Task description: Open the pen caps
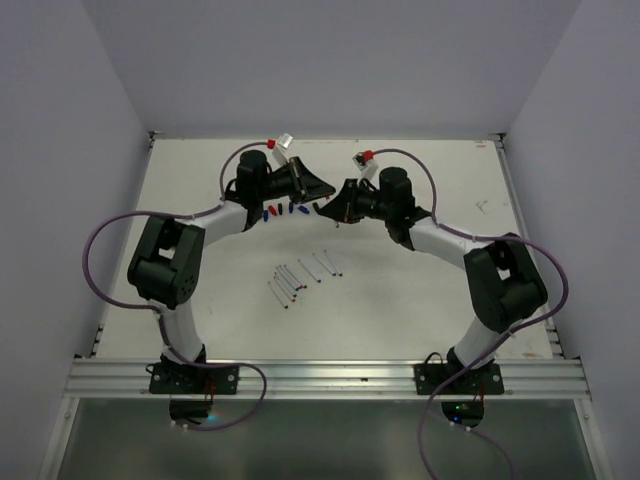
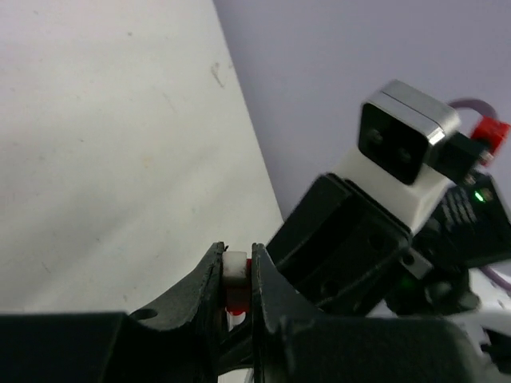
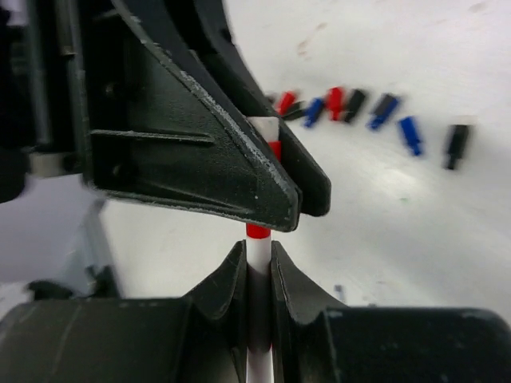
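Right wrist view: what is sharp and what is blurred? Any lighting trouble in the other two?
Right wrist: the left gripper is fairly sharp, the loose caps behind it blurred. Left wrist: its own fingers are dark, detail lost. Top external: even light, faint shadows, pens tiny.

Top external: fixed high above the near edge, looking down and forward over the whole flat white table (image 1: 420,300), far off. Left wrist: close behind the black left gripper (image 2: 237,251), facing the right arm's white boxy wrist camera (image 2: 399,148). Right wrist: close behind the black right gripper (image 3: 257,249), facing the left gripper. Shared by both: the thin white red-banded plastic pen (image 3: 258,233) clamped between.
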Robot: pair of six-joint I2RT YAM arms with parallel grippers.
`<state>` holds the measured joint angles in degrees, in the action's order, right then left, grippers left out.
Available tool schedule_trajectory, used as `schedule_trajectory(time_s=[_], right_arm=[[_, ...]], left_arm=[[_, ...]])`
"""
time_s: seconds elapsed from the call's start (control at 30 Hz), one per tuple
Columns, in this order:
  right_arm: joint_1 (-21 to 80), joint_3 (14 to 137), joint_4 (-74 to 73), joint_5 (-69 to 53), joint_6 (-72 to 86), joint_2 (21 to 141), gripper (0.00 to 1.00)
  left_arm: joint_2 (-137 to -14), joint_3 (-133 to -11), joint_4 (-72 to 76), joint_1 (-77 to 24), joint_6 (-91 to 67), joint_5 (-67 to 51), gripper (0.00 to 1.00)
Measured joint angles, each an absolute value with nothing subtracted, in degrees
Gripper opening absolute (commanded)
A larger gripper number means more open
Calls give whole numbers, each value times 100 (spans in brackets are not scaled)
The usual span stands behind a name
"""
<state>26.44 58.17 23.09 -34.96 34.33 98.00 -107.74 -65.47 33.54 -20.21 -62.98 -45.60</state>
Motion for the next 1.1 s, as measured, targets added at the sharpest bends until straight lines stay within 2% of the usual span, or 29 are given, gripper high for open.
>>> schedule_trajectory(time_s=[0.13,0.33,0.47,0.57,0.73,1.0,1.1], right_arm=[[3065,5817,1485,-1909,2545,9332,0],[4086,6029,687,840,1330,9177,0],[4541,6031,537,2102,746,9297,0],[4689,6031,519,2550,502,9343,0],[4512,5865,611,2032,499,9297,0],[3310,5144,1553,-1275,1490,9048,0],[3059,5092,1861,-2134,1868,9078,0]], left_arm=[[-10418,-6910,1817,-2276,-5553,-3723,0],[-10145,-6989,845,-2408,-5299,-3081,0],[-10147,-6987,530,-2495,-5450,-2851,0],[-10160,-6984,432,-2526,-5601,-2781,0],[-10265,-6949,484,-2530,-5706,-2832,0],[-10304,-6635,1072,-2499,-5791,-3142,0],[-10269,-6613,1205,-2438,-5806,-3350,0]])
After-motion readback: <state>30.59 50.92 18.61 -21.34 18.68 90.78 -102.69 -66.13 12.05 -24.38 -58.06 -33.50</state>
